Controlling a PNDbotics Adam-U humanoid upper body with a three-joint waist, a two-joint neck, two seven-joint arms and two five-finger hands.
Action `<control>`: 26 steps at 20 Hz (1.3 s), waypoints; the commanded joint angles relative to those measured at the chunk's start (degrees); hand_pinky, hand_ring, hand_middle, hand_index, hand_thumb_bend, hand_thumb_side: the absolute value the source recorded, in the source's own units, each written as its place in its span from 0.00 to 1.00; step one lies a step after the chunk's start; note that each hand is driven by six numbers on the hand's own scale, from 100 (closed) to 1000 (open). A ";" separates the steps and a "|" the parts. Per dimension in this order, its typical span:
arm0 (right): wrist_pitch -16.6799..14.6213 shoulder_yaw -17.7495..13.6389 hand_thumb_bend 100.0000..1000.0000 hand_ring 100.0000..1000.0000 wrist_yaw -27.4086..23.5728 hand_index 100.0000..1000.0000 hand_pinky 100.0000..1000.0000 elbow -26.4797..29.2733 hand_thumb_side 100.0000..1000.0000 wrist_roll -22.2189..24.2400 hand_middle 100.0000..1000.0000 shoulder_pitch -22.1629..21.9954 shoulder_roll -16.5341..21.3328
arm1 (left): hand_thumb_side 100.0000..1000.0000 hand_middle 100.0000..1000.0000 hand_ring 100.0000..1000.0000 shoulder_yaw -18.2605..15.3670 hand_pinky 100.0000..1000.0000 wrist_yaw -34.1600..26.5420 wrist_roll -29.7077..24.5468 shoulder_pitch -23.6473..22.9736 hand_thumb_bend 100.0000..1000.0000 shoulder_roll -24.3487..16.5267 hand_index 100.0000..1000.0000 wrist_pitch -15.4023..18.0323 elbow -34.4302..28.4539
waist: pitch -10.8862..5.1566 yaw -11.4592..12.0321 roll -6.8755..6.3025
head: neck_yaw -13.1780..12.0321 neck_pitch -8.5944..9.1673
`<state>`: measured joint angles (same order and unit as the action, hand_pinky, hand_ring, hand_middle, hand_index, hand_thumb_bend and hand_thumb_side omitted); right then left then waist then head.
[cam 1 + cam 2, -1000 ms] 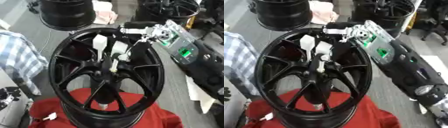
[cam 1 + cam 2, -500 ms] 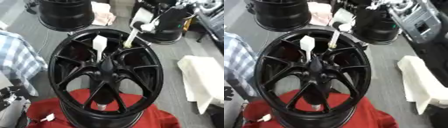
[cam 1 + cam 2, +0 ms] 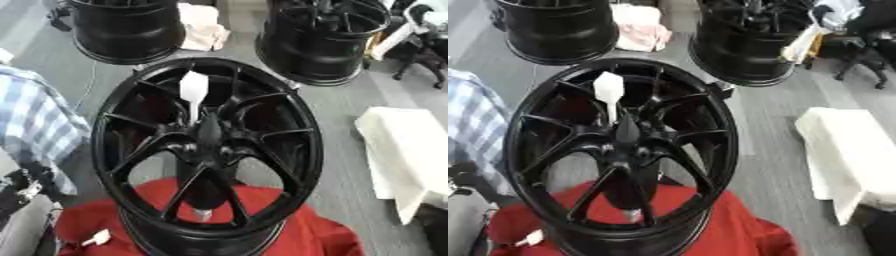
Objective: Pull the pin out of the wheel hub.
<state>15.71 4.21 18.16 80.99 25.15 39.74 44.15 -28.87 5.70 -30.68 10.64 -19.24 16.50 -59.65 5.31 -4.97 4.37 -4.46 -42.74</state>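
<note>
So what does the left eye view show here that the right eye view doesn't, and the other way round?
Both views show a small white scrap whole on the red cloth; in the right eye view it sits near the lower-left edge. Only the right eye view shows a wider strip of grey floor between the wheel and the white cloth. Both share the black wheel on the red cloth, one white pin standing in its hub, two more black wheels behind, and the right robot hand at the top right.
</note>
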 commanded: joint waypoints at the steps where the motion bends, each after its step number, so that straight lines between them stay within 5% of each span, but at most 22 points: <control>1: 3.10 -5.98 0.30 0.80 3.42 0.94 0.83 -4.64 0.39 -3.33 0.82 -2.63 -1.48 | 0.46 0.59 0.65 -0.78 0.64 -0.90 0.85 0.53 0.41 -2.15 0.71 0.33 -0.34 | -0.22 -0.34 -0.39 | -0.74 1.33; 4: 6.18 -10.99 0.30 0.84 6.50 0.95 0.86 -9.02 0.45 -6.41 0.87 -7.63 -5.89 | 0.46 0.59 0.65 -0.68 0.64 -1.05 0.98 0.61 0.42 -2.21 0.71 0.60 -0.13 | -0.07 -0.25 -0.47 | -0.59 1.44; 7: 8.62 -15.83 0.28 0.82 9.48 0.94 0.85 -6.57 0.46 -9.39 0.86 -12.48 -10.64 | 0.46 0.59 0.65 -0.32 0.64 -0.97 0.74 0.86 0.42 -2.02 0.71 0.71 0.02 | -0.13 0.48 -0.65 | 0.37 1.37; 12: 4.99 -23.29 0.21 0.75 12.63 0.91 0.78 1.19 0.43 -14.35 0.79 -20.55 -18.70 | 0.46 0.59 0.65 0.71 0.64 -0.57 -0.30 1.64 0.42 -1.26 0.71 0.65 -0.06 | -0.33 2.96 -0.95 | 2.78 1.06; 18: -0.95 -17.04 0.15 0.67 7.35 0.88 0.72 9.41 0.42 -20.33 0.72 -25.63 -28.36 | 0.46 0.59 0.65 1.14 0.64 -0.32 -0.93 2.30 0.42 -0.66 0.71 0.52 -0.12 | -0.07 4.18 -1.40 | 3.79 1.35; 26: -8.53 -11.75 0.06 0.62 -0.22 0.86 0.70 1.27 0.46 -27.91 0.67 -25.94 -33.40 | 0.46 0.59 0.65 1.45 0.64 -0.56 -0.97 2.53 0.42 -0.56 0.71 1.12 0.81 | 0.26 4.10 -2.06 | 4.29 1.83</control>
<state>8.21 -7.94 19.36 82.96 -1.45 13.32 10.34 -27.52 5.38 -31.63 12.32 -18.67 17.31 -58.45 5.96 -0.79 2.56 -0.36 -41.63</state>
